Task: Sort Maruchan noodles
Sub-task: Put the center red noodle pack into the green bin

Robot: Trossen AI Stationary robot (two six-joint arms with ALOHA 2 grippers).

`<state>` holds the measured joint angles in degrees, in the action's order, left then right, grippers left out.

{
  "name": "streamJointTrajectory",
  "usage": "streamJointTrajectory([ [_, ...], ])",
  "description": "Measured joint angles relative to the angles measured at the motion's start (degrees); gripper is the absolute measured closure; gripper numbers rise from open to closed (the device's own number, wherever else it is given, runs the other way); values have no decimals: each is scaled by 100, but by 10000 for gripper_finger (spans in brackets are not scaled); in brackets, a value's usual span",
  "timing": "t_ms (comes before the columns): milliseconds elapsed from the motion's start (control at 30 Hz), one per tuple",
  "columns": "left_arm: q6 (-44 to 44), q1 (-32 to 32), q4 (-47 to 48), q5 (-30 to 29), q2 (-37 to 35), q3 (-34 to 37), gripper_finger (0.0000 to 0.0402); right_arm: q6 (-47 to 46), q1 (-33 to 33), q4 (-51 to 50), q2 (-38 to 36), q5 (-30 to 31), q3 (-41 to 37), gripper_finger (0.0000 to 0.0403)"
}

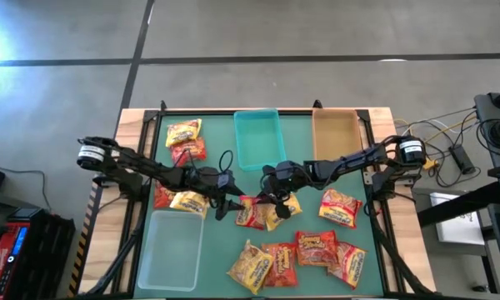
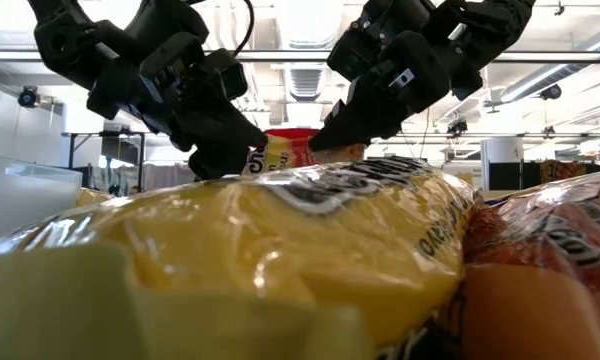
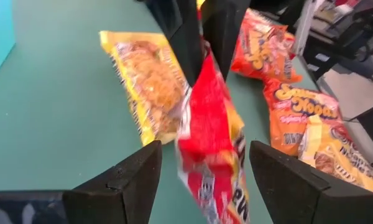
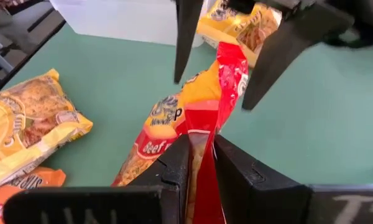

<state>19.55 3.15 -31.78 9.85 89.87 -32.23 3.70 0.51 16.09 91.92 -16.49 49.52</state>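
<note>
A red Maruchan packet (image 1: 250,214) stands on edge at the table's middle, between the two grippers. My right gripper (image 1: 271,196) (image 4: 202,146) is shut on it. My left gripper (image 1: 227,207) (image 3: 205,155) is open, its fingers on either side of the packet's other end (image 3: 214,143); no touch shows. A yellow packet (image 1: 282,208) (image 3: 152,87) lies flat beside it. Other yellow and red packets lie near the left arm (image 1: 183,142), to the right (image 1: 340,207) and along the near edge (image 1: 292,258). In the low view a yellow packet (image 2: 280,250) fills the foreground. My right gripper pinches the red packet's crimped end (image 4: 203,124) between its two fingers. The fingers (image 3: 189,37) come slanting down from the table's right side. The packet stands on edge and tilted, reaching away from the fingers toward my left gripper; whether its lower edge rests on the table, I cannot tell.
A teal bin (image 1: 258,137) and a tan bin (image 1: 335,133) stand at the far edge; a clear bin (image 1: 171,246) stands at the near left. Bare green mat lies between the teal bin and the grippers. Cables and equipment sit off the table's right side.
</note>
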Motion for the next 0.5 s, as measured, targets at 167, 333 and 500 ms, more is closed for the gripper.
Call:
streamJointTrajectory([
  [167,-2,-88,-866,496,451,-1,173,-10,0,97,-2,0,0,347],
  [333,108,-206,-1201,1086,878,-169,173,-26,11,139,-4,2,0,347],
  [500,409,-307,-1162,1617,1171,-404,195,-24,64,181,-4,0,0,347],
])
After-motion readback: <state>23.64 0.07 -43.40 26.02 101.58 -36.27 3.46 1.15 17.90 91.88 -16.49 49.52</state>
